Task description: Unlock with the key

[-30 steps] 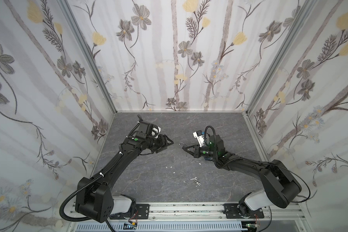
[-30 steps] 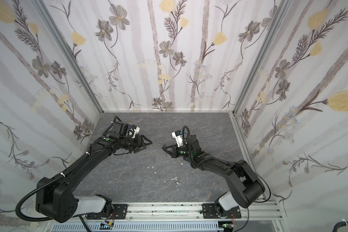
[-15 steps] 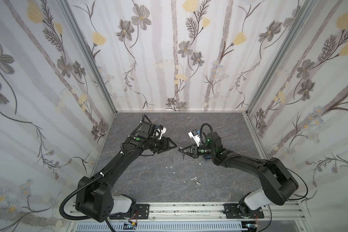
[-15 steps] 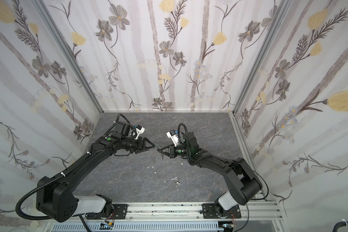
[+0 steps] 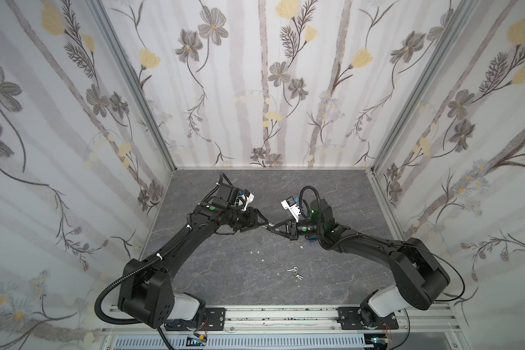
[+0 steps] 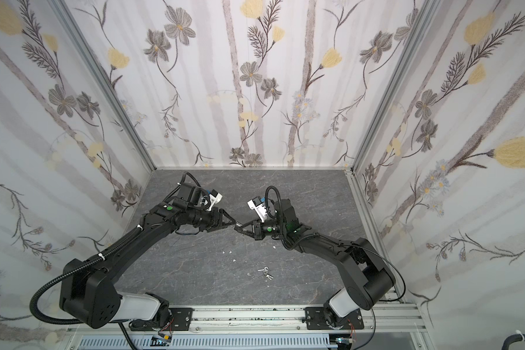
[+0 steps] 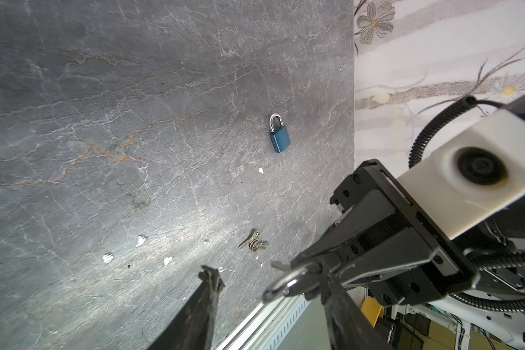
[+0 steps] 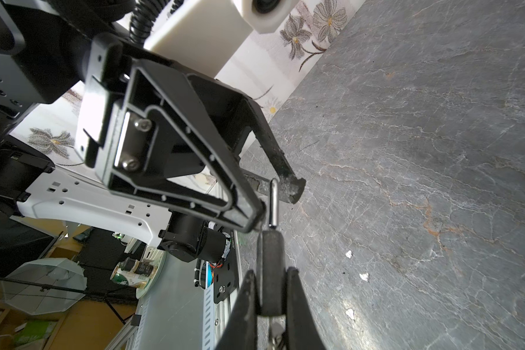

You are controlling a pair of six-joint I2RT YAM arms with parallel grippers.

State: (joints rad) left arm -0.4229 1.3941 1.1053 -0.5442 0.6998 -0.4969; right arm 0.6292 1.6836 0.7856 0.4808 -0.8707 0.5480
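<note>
Above the middle of the tabletop (image 5: 225, 272), the left gripper (image 7: 269, 277) had its fingers apart, straddling the silver shackle (image 8: 274, 203), probably to take the lock over or brace it. The dark padlock (image 8: 270, 257) hung clear of the surface, its body clamped in the right gripper (image 8: 271, 274), with the shackle offered outward. The bunch of keys (image 5: 294, 270) lay near the front edge, right of middle, and neither pincer was on it. A blue padlock (image 7: 280, 139) lay flat farther right.

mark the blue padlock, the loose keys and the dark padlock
blue padlock (image 7: 280, 140), left wrist view, its body
loose keys (image 5: 295, 271), in a top view, middle of bunch
dark padlock (image 8: 272, 266), right wrist view, its body
</note>
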